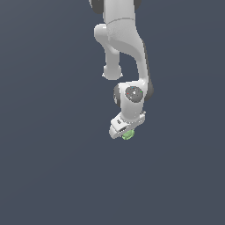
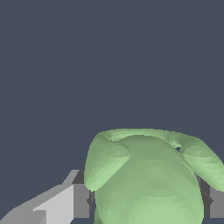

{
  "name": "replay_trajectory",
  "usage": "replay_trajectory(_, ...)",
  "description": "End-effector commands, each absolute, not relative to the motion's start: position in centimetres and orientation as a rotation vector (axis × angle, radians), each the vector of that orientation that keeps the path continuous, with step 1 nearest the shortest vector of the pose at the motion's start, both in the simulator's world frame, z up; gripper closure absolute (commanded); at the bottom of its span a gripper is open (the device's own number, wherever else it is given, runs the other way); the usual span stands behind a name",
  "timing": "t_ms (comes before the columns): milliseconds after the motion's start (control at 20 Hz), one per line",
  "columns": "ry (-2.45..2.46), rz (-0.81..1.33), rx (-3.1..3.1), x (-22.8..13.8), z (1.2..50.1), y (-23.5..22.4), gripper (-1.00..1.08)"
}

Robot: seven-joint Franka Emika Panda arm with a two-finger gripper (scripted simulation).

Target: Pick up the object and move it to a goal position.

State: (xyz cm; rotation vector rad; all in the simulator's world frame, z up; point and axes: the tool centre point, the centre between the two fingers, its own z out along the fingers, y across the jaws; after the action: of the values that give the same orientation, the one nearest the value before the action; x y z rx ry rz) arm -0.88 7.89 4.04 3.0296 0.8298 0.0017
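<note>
The object (image 1: 128,135) is a small light-green lumpy blob, peeking out just under the white gripper (image 1: 124,132) in the exterior view, a little right of the picture's middle. In the wrist view the object (image 2: 148,179) fills the space between the two fingers (image 2: 65,203), one grey finger on each side pressing against it. The gripper is shut on the object. The fingertips themselves are hidden by the hand in the exterior view.
The white arm (image 1: 125,44) comes down from the top of the exterior view. A plain dark grey-blue surface (image 1: 52,167) lies all around, with no other objects or goal marker showing.
</note>
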Motion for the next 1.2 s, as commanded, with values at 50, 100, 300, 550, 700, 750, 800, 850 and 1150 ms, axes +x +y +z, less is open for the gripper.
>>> replay_trajectory(50,0.83,0.001,3.029,-0.9,4.1,8.0,1.08)
replay_trajectory(100,0.83,0.001,3.029,-0.9,4.3,8.0,1.08)
replay_trajectory(300,0.83,0.001,3.029,-1.1,5.5,8.7,1.08)
replay_trajectory(550,0.831,0.001,3.028,-1.4,8.4,10.5,1.08)
replay_trajectory(700,0.831,0.001,3.028,-1.7,10.8,11.9,1.08)
replay_trajectory(750,0.831,0.001,3.028,-1.8,11.8,12.4,1.08)
replay_trajectory(800,0.832,0.0,3.028,-1.9,12.7,13.0,1.08)
replay_trajectory(850,0.832,0.0,3.028,-2.0,13.8,13.6,1.08)
replay_trajectory(1150,0.832,0.0,3.028,-2.6,20.2,17.4,1.08)
